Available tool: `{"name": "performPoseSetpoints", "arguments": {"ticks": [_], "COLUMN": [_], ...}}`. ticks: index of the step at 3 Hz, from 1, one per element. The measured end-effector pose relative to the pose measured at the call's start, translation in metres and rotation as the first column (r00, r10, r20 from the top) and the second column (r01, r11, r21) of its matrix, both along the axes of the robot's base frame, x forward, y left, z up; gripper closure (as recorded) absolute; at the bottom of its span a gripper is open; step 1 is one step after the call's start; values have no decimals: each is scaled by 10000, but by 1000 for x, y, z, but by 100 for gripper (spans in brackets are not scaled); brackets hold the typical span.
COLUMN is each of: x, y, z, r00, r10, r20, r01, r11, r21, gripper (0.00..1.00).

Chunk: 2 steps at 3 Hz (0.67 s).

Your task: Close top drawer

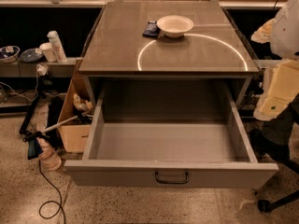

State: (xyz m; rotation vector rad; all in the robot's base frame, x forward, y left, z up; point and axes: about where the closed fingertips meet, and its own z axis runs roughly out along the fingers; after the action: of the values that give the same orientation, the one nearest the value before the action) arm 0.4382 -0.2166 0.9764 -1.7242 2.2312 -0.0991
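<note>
jaws of the gripper: at the right edge of the frame, open. white rounded shape (288, 27) there is part of the gripper.

top drawer (117, 174) sits pulled far out from under the tabletop (117, 45), front panel toward the camera, inside looks empty. small dark handle (172, 177) is centred on the panel.

handling, as a judgement: sheet metal, stiff, won't flex under a push. big box but nothing in it, so probably moderate load, mostly slide friction. smooth panel face, contact could skid if the push comes in at an angle.

where to take it: no grasp needed. press flat on the front panel at or just above the handle, on the centre line, pushing straight in. an off-centre push on a drawer this wide likely racks it on its slides.

bowl (174, 25) and a dark flat item (151, 29) sit on the tabletop, touching; a hard slam may jolt them.
</note>
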Motion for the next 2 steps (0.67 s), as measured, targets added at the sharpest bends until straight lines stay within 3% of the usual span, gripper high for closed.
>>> {"name": "performPoseSetpoints", "arguments": {"ticks": [1, 2], "x": [0, 0], "y": [0, 0], "z": [0, 0], "r00": [10000, 10000], "r10": [0, 0], "r20": [0, 0], "r01": [0, 0], "r11": [10000, 10000], "r21": [0, 0], "gripper": [0, 18]}}
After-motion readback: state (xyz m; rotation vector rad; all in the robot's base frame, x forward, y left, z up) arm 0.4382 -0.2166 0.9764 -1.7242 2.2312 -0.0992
